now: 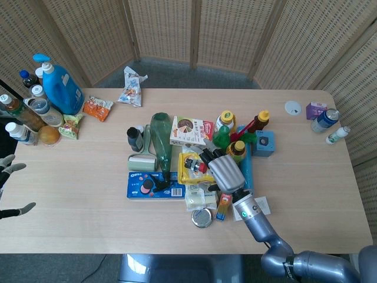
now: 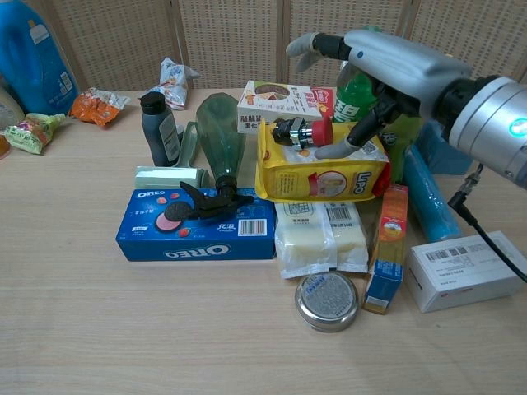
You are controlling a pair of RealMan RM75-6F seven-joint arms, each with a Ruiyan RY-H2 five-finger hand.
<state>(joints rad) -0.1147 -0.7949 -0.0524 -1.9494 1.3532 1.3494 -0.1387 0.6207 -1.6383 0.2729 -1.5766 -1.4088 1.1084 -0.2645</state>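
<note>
My right hand (image 2: 383, 70) hovers with fingers spread over a yellow snack bag (image 2: 321, 177) in the middle of the pile. On that bag lies a small red-capped object (image 2: 300, 130), and the thumb tip (image 2: 329, 150) sits right beside its cap; contact is unclear. In the head view the right hand (image 1: 224, 171) covers the right half of the yellow bag (image 1: 189, 174). A green soda bottle (image 2: 352, 97) stands just behind the hand. My left hand (image 1: 8, 167) shows only at the far left edge, fingers apart, holding nothing.
An Oreo box (image 2: 196, 226), a round tin (image 2: 327, 300), a slim orange box (image 2: 387, 247) and a white box (image 2: 465, 270) lie in front. A green glass bottle (image 2: 218, 132) lies left of the bag. Several bottles, including a blue detergent jug (image 1: 62, 88), stand at the back left.
</note>
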